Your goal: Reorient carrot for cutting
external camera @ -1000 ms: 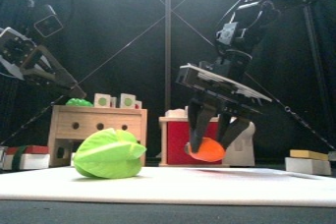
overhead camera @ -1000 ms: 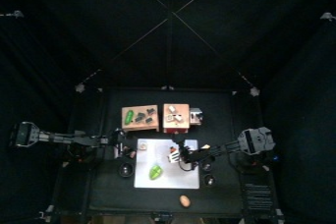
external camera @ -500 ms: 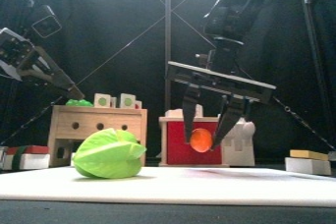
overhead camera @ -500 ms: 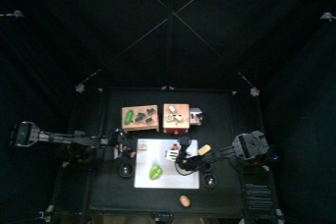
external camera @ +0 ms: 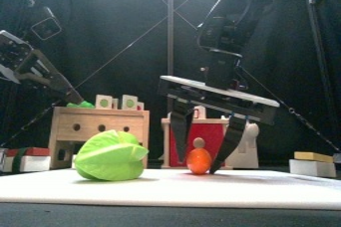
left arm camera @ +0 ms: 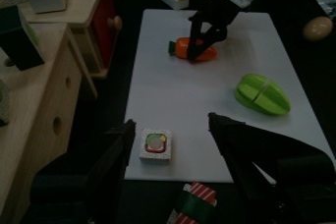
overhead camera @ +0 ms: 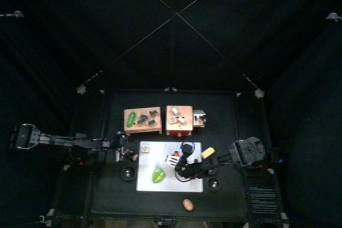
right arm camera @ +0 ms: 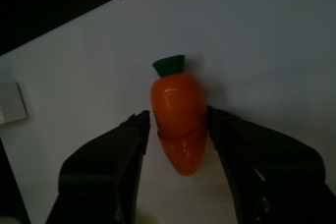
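Two black jaws of the right gripper (external camera: 210, 149) stand spread wide on either side of the small orange-red carrot with a dark green stub (right arm camera: 178, 120), which lies on the white cutting mat (external camera: 266, 189) and looks released rather than gripped; in the right wrist view a thin gap shows between the left jaw and the vegetable. From above, the carrot (overhead camera: 189, 158) sits toward one o'clock of the mat's centre, with the bright green leafy vegetable (external camera: 110, 157) well apart toward eight o'clock. The straddling pose suggests the arm has set the carrot flat so that its length lies clear for a blade, though whether its heading suits the cut cannot be judged. At nine o'clock the left gripper (left arm camera: 197, 184) rests off the mat, its jaws apart and holding nothing, aimed along the board as if waiting its turn. Behind, at twelve o'clock, a pale wooden crate (external camera: 94, 126) and a red box (external camera: 186, 136) hold other play food out of the way.
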You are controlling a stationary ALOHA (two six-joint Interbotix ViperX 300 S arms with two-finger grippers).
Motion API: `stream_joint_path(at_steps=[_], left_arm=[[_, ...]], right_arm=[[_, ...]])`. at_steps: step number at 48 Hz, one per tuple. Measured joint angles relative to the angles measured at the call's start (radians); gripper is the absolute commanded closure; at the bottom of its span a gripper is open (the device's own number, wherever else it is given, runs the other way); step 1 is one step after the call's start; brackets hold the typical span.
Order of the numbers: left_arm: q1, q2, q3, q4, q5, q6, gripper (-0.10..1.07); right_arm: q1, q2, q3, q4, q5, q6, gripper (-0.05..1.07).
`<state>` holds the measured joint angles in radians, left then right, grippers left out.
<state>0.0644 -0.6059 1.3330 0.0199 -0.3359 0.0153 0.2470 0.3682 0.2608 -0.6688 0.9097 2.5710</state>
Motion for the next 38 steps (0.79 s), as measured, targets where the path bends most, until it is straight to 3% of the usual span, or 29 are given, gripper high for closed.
stream_joint_path(at_steps=[21, 28, 38], left_arm=[[0.000, -0.002, 0.000, -0.002, 0.000, 0.000, 0.03], [0.000, -0.002, 0.002, -0.002, 0.000, -0.002, 0.03], [0.000, 0.000, 0.002, 0.000, 0.000, 0.000, 0.03]], right_arm=[[0.011, -0.003, 0.000, 0.025, 0.025, -0.018, 0.02], [0.028, -0.038, 0.044, 0.043, 0.100, -0.021, 0.02], [0.037, -0.100, 0.086, 0.011, 0.095, -0.023, 0.02]])
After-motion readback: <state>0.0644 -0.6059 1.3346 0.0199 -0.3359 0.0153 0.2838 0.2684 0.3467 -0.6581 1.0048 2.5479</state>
